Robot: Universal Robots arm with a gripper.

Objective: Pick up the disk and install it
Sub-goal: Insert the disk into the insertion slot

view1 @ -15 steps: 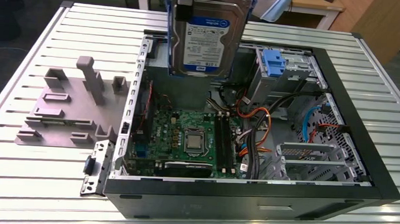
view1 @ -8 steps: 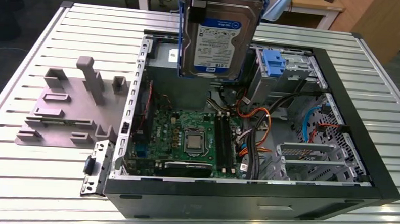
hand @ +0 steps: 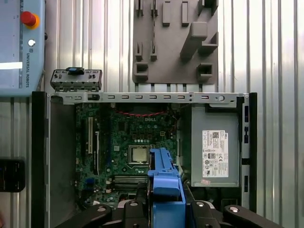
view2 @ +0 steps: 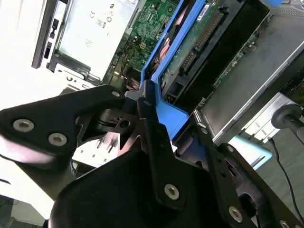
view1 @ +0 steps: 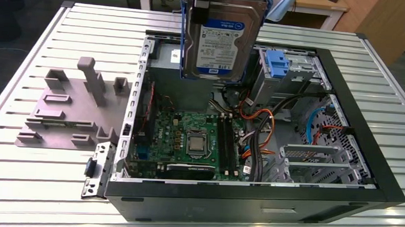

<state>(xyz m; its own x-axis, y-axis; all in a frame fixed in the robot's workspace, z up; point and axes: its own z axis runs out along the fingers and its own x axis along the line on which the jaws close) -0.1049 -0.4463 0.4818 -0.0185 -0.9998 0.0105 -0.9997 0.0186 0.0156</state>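
Note:
The disk (view1: 223, 40) hangs upright over the back of the open computer case (view1: 384, 173), its white-and-blue label facing the exterior camera and its blue frame along the edges. My gripper (view2: 154, 107) is shut on the disk's blue frame (view2: 166, 114) and holds it from above. In the first wrist view the blue frame (hand: 164, 178) sticks out between my black fingers (hand: 137, 202), above the motherboard (hand: 128, 142). The disk is clear of the case and touches nothing inside it.
A blue clip (view1: 276, 63) sits in the drive bay at the case's back right. A grey metal box with a white sticker (hand: 216, 142) fills one corner. A grey fixture plate (view1: 65, 112) lies left of the case on the slatted table (view1: 21, 187). Cables (view1: 271, 121) cross the middle.

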